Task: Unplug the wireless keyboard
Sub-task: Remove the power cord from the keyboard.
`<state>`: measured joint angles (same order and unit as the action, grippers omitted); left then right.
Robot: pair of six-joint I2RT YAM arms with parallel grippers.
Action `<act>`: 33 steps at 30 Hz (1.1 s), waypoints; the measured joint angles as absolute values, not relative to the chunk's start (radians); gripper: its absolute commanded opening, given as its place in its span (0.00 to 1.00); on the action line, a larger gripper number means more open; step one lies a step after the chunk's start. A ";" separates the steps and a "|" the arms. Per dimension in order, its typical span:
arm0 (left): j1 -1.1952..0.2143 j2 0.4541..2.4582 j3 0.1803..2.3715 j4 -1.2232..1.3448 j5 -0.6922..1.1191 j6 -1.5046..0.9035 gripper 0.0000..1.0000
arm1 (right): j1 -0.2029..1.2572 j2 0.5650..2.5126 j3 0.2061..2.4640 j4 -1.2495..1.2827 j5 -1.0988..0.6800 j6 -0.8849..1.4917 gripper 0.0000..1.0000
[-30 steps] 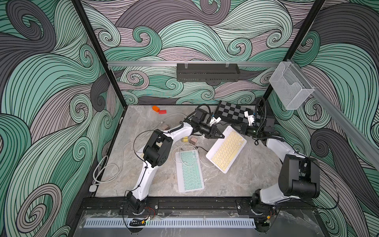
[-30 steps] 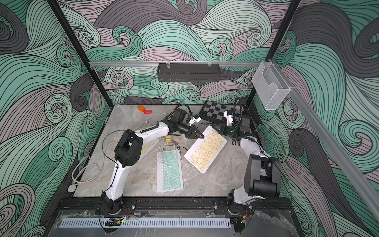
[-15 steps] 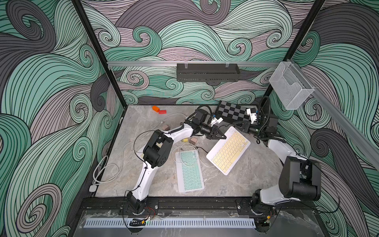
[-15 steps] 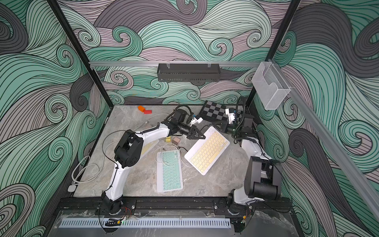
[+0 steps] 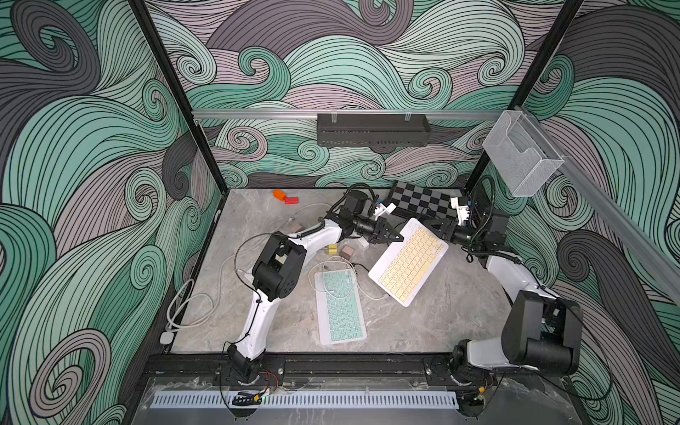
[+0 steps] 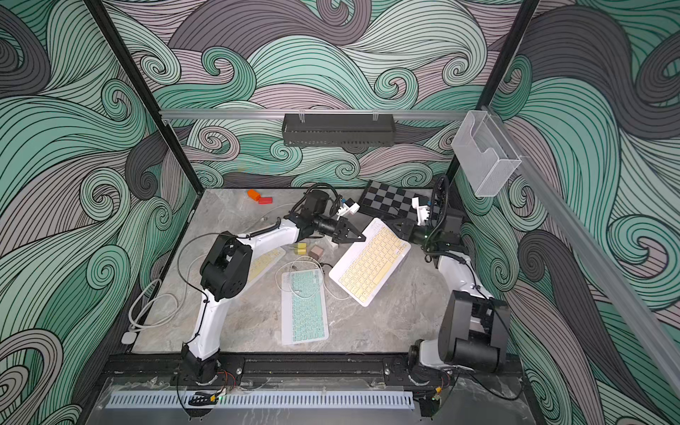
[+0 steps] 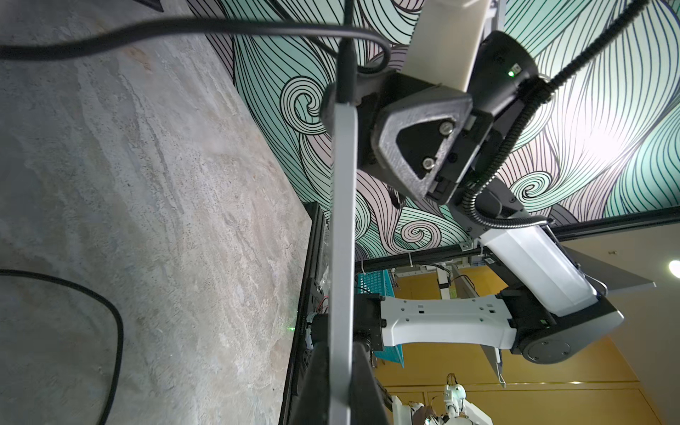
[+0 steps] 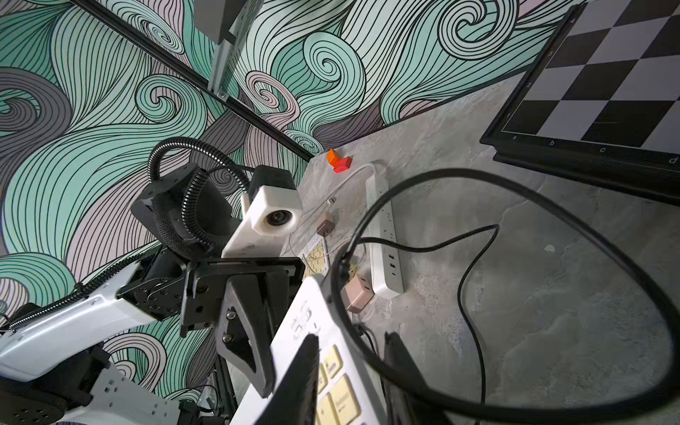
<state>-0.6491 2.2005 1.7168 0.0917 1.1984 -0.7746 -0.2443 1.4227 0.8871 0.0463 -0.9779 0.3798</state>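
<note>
Marble table (image 5: 441, 323). The yellow keyboard (image 5: 408, 261) lies right of centre, toward the back. Its long axis runs diagonally from mid-table toward the far right corner. The far end is raised off the surface; cannot tell whether the near end touches.

Left gripper (image 5: 396, 239) clamps the long edge on its own side, near the far corner. In the left wrist view its fingers (image 7: 312, 390) pinch the thin slab, seen edge-on.

Right gripper (image 5: 428, 223) sits at the opposite far corner and is the nearer arm to the connector. Its fingers (image 8: 305, 379) stand apart, holding nothing. The keyboard's corner and the cable pass between them.

Black cable (image 7: 147, 28) loops over the table. Its plug (image 7: 346, 73) looks seated in the keyboard's edge, straight across the slab from the left hold.

Judgement: the pull should follow the plug's axis, away from the left gripper and toward the right arm's side.
</note>
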 measured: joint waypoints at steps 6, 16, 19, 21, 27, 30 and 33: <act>-0.653 2.200 1.716 0.088 1.233 -0.772 0.00 | -0.233 1.450 0.895 0.054 -1.018 0.382 0.34; -0.657 2.199 1.715 0.081 1.248 -0.766 0.00 | -0.208 1.455 0.906 0.088 -1.060 0.402 0.29; -0.658 2.199 1.715 0.081 1.253 -0.760 0.00 | -0.207 1.459 0.907 0.099 -1.066 0.420 0.27; -0.659 2.199 1.715 0.081 1.254 -0.757 0.00 | -0.206 1.465 0.908 0.113 -1.072 0.434 0.24; -0.661 2.199 1.715 0.079 1.258 -0.750 0.00 | -0.201 1.477 0.910 0.148 -1.077 0.472 0.12; -0.660 2.199 1.715 0.080 1.258 -0.744 0.00 | -0.201 1.477 0.912 0.153 -1.082 0.491 0.04; -0.659 2.199 1.711 0.082 1.259 -0.740 0.00 | -0.200 1.477 0.912 0.154 -1.083 0.503 0.00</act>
